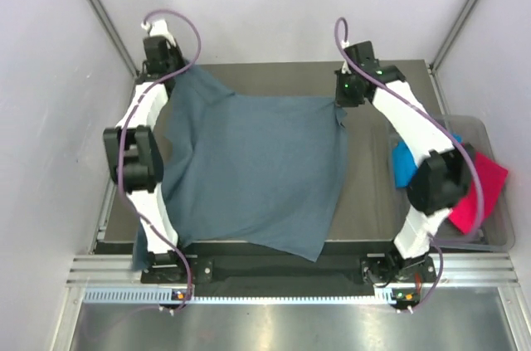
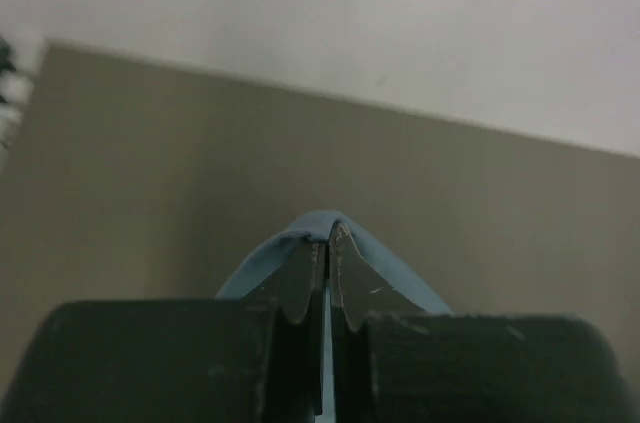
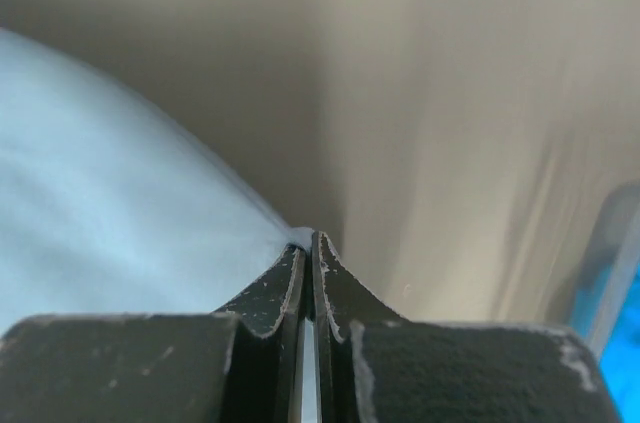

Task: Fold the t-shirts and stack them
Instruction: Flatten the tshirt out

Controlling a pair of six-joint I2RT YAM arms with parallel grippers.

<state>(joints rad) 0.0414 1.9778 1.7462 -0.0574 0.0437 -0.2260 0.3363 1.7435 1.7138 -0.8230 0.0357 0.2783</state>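
Observation:
The large slate-blue t-shirt (image 1: 257,173) is stretched over the table, its near edge hanging toward the front rail. My left gripper (image 1: 176,71) is shut on its far left corner; the left wrist view shows cloth (image 2: 390,263) draped over the closed tips (image 2: 328,238). My right gripper (image 1: 340,104) is shut on its far right corner; the right wrist view shows cloth (image 3: 110,213) pinched at the tips (image 3: 309,238). The turquoise t-shirt (image 1: 403,165) and the magenta-pink t-shirt (image 1: 483,193) lie in the tub at the right, partly hidden by my right arm.
The clear plastic tub (image 1: 491,235) stands off the table's right edge. The olive table top (image 1: 373,202) shows bare to the right of the shirt. Grey walls close in at the back and sides. A metal rail (image 1: 282,272) runs along the front.

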